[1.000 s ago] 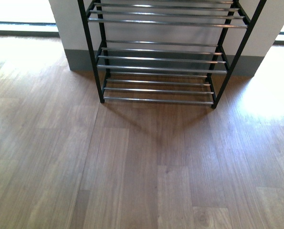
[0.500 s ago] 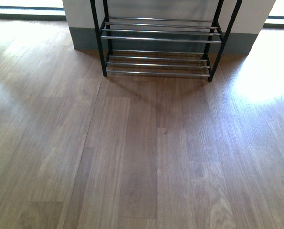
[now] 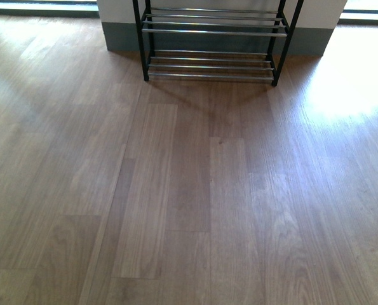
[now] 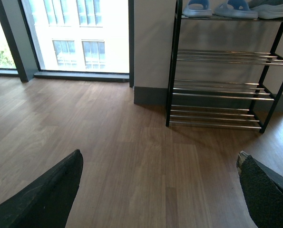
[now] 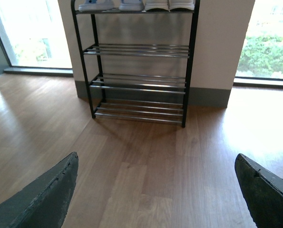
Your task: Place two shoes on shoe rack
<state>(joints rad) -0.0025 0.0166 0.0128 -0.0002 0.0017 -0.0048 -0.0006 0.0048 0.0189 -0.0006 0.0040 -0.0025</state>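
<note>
Wood floor fills the frames; the shoe rack [image 5: 139, 61] stands at the top, slides [image 4: 219, 8] and sneakers [image 5: 169, 4] side by side on its highest tier, ends toward camera (toes or heels unclear). Both grippers' jaws are spread, empty.

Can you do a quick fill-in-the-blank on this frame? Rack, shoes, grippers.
1. The pale blue slides sit on the ____ visible tier of the shoe rack.
2. The three tiers below them hold ____ shoes.
3. The left gripper and the right gripper are both ____, holding nothing.
4. The floor is made of ____ planks.

Missing words: top; no; open; wood
</note>
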